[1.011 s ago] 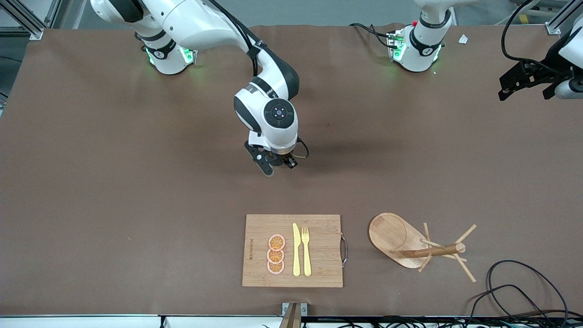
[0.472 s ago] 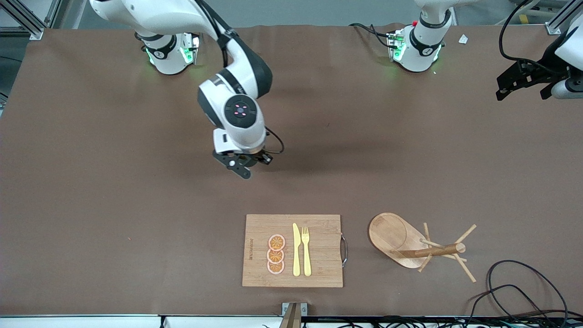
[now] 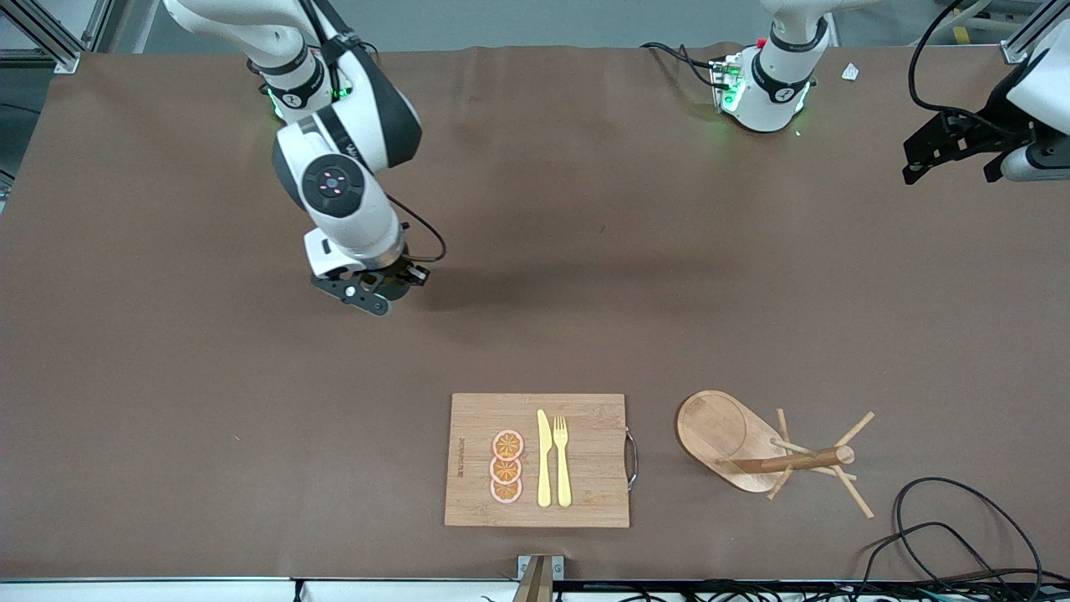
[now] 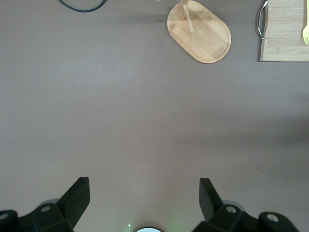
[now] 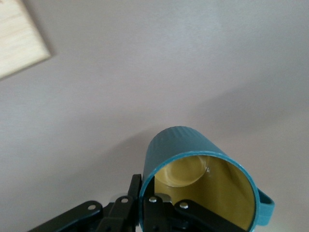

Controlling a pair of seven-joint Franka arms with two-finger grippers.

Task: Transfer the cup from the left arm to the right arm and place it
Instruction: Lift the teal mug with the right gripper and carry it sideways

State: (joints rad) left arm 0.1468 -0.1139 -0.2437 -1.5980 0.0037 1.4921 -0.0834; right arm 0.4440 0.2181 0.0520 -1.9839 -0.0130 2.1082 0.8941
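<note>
**Cup in the right claw, placing still to come**

The pick-up looks done. The right claw (image 3: 368,294) hangs above bare desk (image 3: 167,376) toward the right arm's end, and its wrist view shows the cup (image 5: 200,176) in its grip: one finger (image 5: 159,208) presses on the rim, the claw closed down onto the cup's wall. The teal ribbed side and yellow inside are plain there, with the handle sticking out at the rim's edge. In the front view the cup is hidden under the wrist, so its height over the desk cannot be told. Its mouth faces the wrist camera and bare desk lies past it.

The left claw (image 3: 953,155) waits over the desk's edge at the left arm's end, well apart from the right one. Its wrist view shows both fingers (image 4: 77,198) spread wide with nothing between them, only bare desk below.

Nearer the front camera lie a board (image 3: 585,502) with a knife (image 3: 543,458), a fork (image 3: 562,460) and orange slices (image 3: 506,466), and beside it, toward the left arm's end, a mug rack (image 3: 756,451) standing on its base.

What remains, as I judge it, is the placing: lower the cup, set it down, open the claw. The spot is not marked, and the pictures do not settle it.
</note>
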